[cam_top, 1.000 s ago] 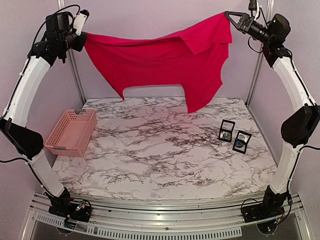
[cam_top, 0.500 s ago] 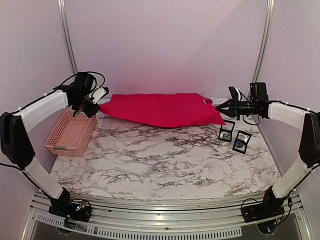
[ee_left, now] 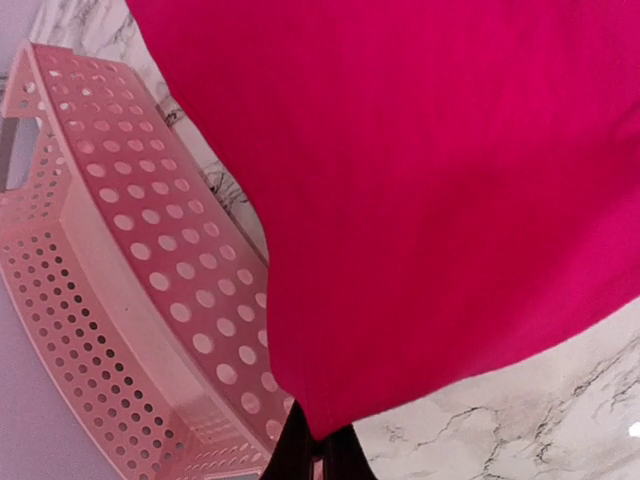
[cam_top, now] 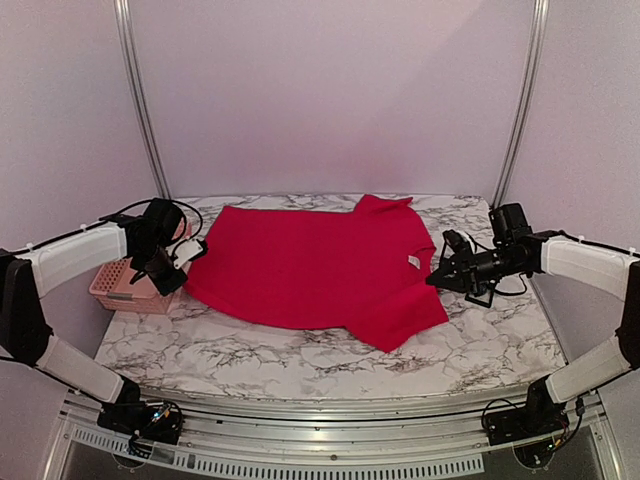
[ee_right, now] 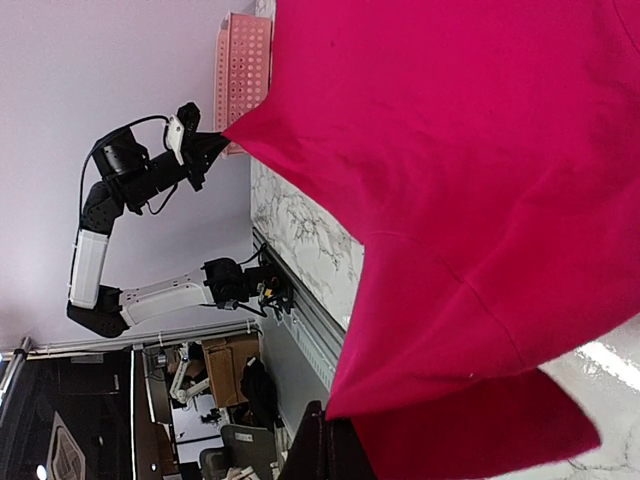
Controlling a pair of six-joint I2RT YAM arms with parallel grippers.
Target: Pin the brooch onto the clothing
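The red T-shirt lies spread on the marble table, with its white neck label facing up near the right side. My left gripper is shut on the shirt's left edge, low over the table beside the basket; in the left wrist view the fingertips pinch a corner of the red fabric. My right gripper is shut on the shirt's right edge; the right wrist view shows the cloth pinched there too. The brooch is hidden behind the right arm.
The pink plastic basket stands at the table's left edge, just behind my left gripper, and fills the left of the left wrist view. A black box frame peeks out beneath the right arm. Metal posts stand at the back corners.
Both arms came down from high at the back and drew forward. The shirt went from hanging between them to lying spread flat on the table, and the right arm now covers the small boxes.
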